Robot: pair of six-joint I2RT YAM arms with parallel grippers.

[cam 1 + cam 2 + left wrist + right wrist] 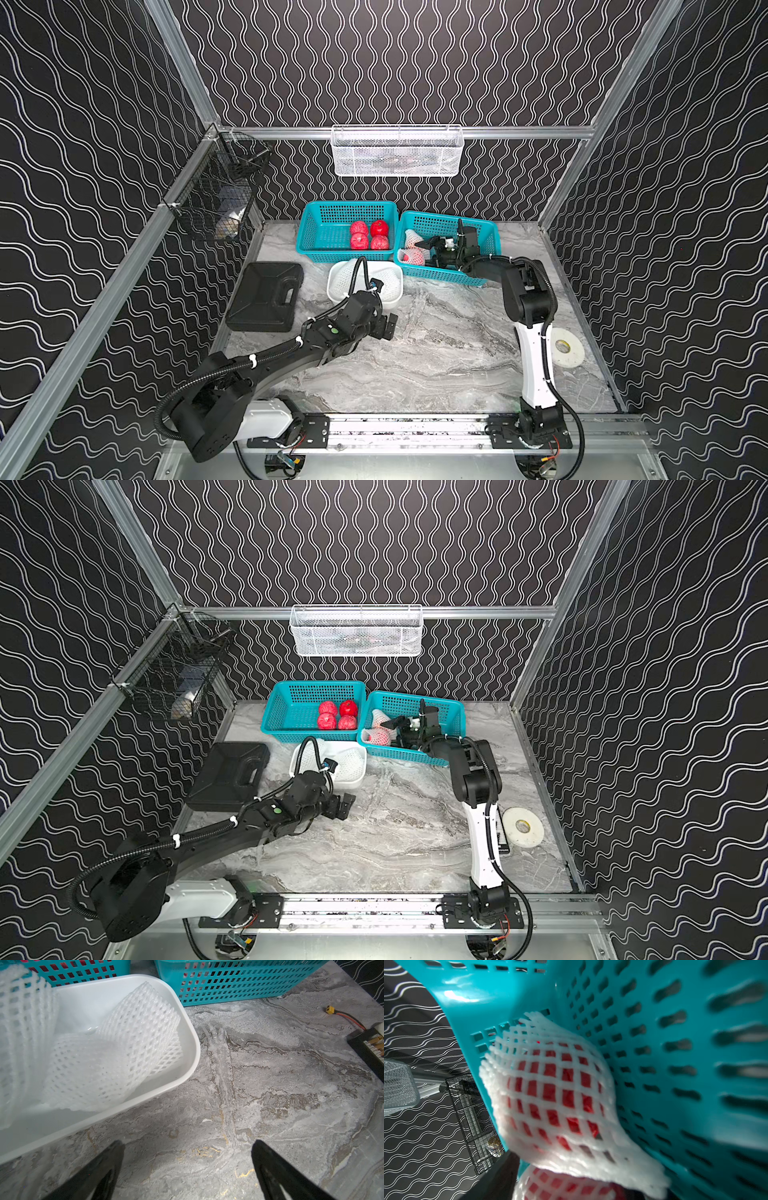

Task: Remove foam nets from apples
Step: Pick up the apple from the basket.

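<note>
Four bare red apples [370, 235] [337, 715] lie in the left teal basket [316, 208]. The right teal basket [486, 232] [695, 1043] holds two apples wrapped in white foam nets [411, 237] [412, 257] [554, 1095]. My right gripper [426, 253] [395, 731] [566, 1186] reaches into that basket. Its jaws stand either side of the nearer netted apple; whether they press on it I cannot tell. Several empty foam nets [124, 1043] lie in the white tub [193, 1043] [332, 286]. My left gripper [388, 328] [345, 806] [188, 1142] hangs open over bare table beside the tub.
A black case [266, 297] lies left of the tub. A white tape roll [563, 347] sits by the right arm's base. A white wire basket [397, 151] hangs on the back wall and a black wire basket [216, 195] on the left rail.
</note>
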